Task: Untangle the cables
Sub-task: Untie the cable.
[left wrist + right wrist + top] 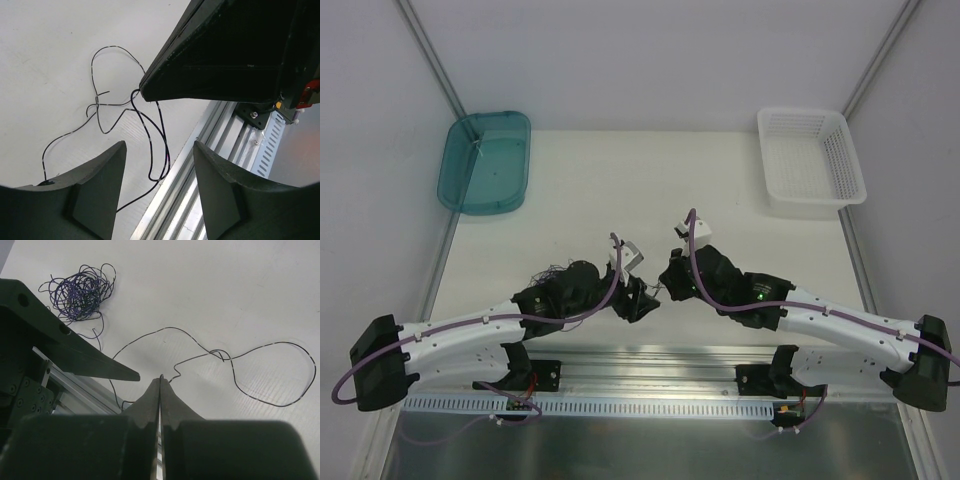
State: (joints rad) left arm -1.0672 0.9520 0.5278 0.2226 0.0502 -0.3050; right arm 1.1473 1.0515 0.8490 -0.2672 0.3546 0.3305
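Top view, the cable bundle hugs the left arm mid-table; left wrist, left gripper is spread over a loose strand; right wrist, right gripper pinches that strand partway along, so a hard yank probably tightens its knot.

Wht arms, blk jaws, lilac hoses.

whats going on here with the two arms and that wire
The robot is untangling thin cables on the table. The right gripper is shut on one strand, which hangs in loose loops. The left gripper is open close beside it, holding nothing. Most of the cables sit knotted in a bundle off to the side.
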